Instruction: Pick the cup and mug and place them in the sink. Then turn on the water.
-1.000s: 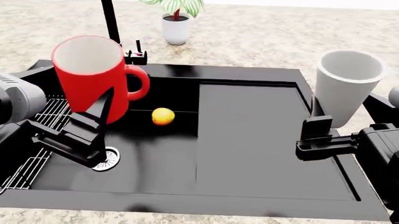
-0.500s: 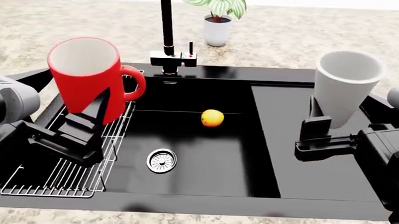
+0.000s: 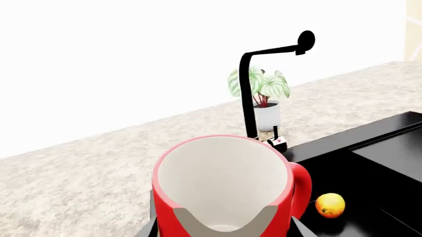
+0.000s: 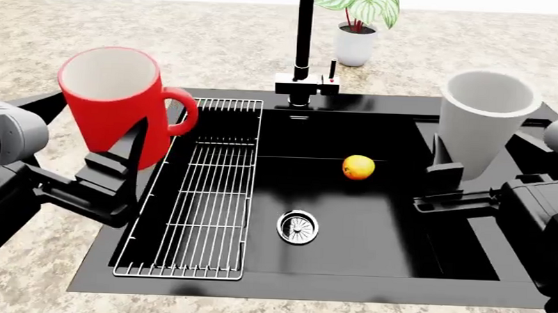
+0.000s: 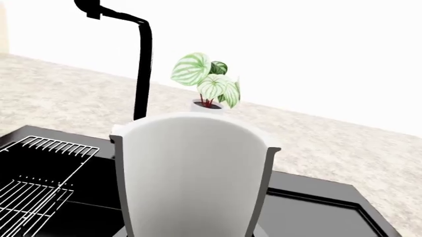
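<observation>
The red mug (image 4: pixel 114 102) hangs upright above the sink's left rim, beside the wire rack (image 4: pixel 199 188), with my left gripper (image 4: pixel 121 147) shut on it. Its pale inside shows in the lower middle of the left wrist view (image 3: pixel 224 182). The pale cup (image 4: pixel 480 122) is held upright over the right side of the black sink (image 4: pixel 379 229), my right gripper (image 4: pixel 474 153) shut on its lower part. In the right wrist view the jaws show along both sides of the cup (image 5: pixel 191 173). The black faucet (image 4: pixel 305 39) rises behind the basin, its red-marked lever (image 4: pixel 333 73) at the base.
An orange fruit (image 4: pixel 358 167) lies in the basin, and a chrome drain (image 4: pixel 297 227) sits nearer me. A potted plant (image 4: pixel 355 41) stands on the speckled counter (image 4: pixel 171 48) behind the faucet. My right arm covers the sink's right end.
The sink, faucet, fruit and plant have slid rightward in the head view, bringing the whole rack into sight. Both grippers still hold the mug and cup at the same spots in the view.
</observation>
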Available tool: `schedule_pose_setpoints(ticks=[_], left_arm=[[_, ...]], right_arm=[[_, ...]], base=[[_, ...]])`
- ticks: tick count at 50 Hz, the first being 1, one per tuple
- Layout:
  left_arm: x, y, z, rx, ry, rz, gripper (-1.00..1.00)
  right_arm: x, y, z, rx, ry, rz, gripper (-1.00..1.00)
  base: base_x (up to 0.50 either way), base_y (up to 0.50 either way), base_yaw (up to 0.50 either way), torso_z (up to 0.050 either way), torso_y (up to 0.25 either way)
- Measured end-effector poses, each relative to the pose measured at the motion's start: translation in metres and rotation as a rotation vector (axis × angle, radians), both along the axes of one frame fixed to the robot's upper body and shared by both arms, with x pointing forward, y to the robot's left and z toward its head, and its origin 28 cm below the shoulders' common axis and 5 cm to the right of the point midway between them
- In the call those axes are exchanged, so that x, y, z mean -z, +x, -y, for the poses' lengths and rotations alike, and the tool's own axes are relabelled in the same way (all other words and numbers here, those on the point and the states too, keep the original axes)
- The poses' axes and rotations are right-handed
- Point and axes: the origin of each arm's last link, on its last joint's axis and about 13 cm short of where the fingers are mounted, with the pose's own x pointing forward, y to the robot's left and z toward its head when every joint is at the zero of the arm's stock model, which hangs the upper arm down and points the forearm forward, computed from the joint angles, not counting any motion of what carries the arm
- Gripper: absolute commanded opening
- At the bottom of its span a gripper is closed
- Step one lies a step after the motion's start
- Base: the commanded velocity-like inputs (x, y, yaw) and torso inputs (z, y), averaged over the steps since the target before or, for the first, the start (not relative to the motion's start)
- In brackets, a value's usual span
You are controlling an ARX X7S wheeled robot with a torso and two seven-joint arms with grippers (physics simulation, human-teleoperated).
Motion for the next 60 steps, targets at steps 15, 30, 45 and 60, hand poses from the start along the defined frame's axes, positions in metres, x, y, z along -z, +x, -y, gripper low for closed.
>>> schedule_pose_setpoints(ticks=[15,30,45,60], left_arm=[[-0.005,0.000,0.000,0.003,0.000,0.010,-1.00],[-0.011,0.000,-0.001,0.000,0.001,0.023,-1.00],[-0.011,0.001,-0.002,-0.002,-0.001,0.023,-1.00],[-0.009,0.001,-0.002,-0.001,-0.002,0.018,-1.00]], right_arm=[[-0.006,0.001,0.002,0.018,0.015,0.017,-1.00],[-0.010,0.002,0.003,0.029,0.017,0.017,-1.00],[-0.010,0.002,0.003,0.029,0.021,0.015,-1.00],[-0.009,0.002,0.003,0.027,0.024,0.015,-1.00]], base=[[0.00,0.00,0.00,0.001,0.001],[0.20,0.00,0.00,0.000,0.001],[0.37,0.00,0.00,0.001,0.002],[0.07,0.00,0.00,0.000,0.001]])
